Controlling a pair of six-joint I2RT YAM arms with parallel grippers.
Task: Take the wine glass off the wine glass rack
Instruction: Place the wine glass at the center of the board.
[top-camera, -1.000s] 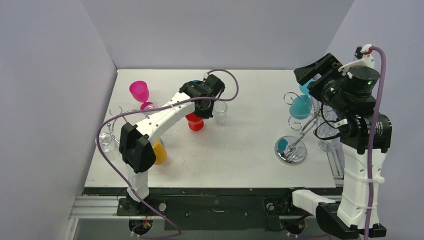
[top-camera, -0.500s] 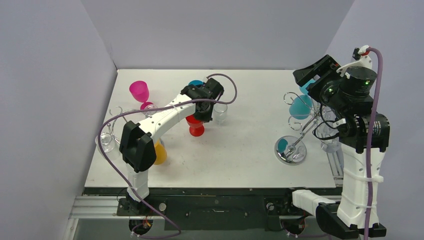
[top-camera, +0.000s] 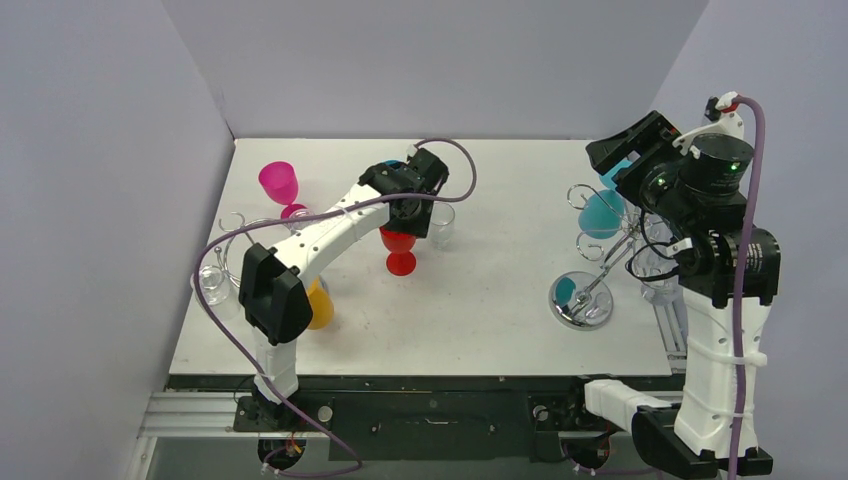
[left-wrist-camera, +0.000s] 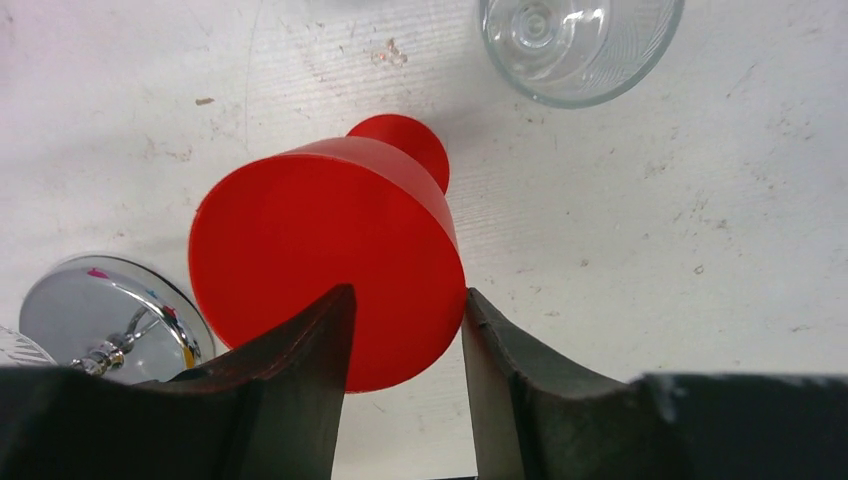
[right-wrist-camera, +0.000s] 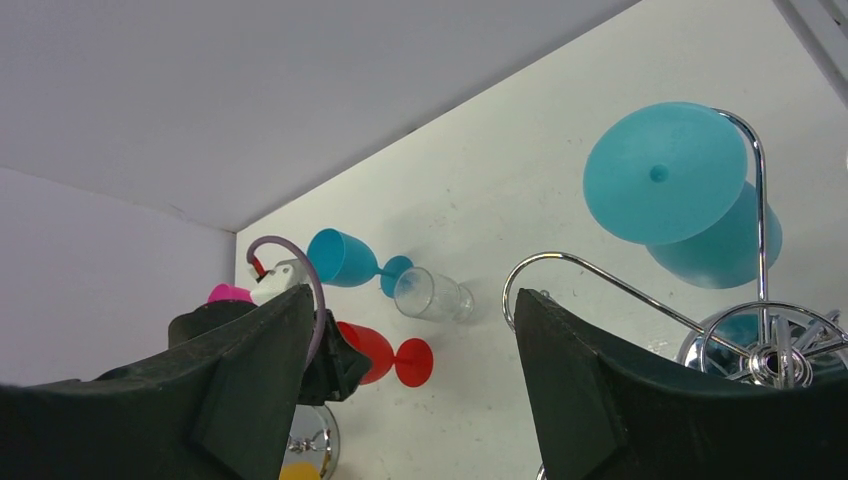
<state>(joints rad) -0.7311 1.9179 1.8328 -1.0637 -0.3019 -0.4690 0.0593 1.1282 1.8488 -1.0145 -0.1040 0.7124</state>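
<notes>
Currently, the left rack (left-wrist-camera: 90, 300) carries a pink glass (top-camera: 279, 182). To its right, the left gripper (left-wrist-camera: 407, 295) is opening just over the bowl of the red wine glass (top-camera: 399, 243), upright at the surface (top-camera: 480, 300), off that rack. A clear tumbler (top-camera: 440, 225) stands beside. The right rack (top-camera: 583, 300) holds a teal glass (top-camera: 600, 213); the right gripper (right-wrist-camera: 410, 300) is released.

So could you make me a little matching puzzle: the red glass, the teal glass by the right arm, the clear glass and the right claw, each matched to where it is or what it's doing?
1. red wine glass
2. teal glass by the right arm
3. clear glass
4. right gripper

A. hanging upside down on the chrome rack
B. open, holding nothing
C. just under the left gripper's fingers
D. standing free on the table

Pairs: 1-C, 2-A, 3-D, 4-B
</notes>
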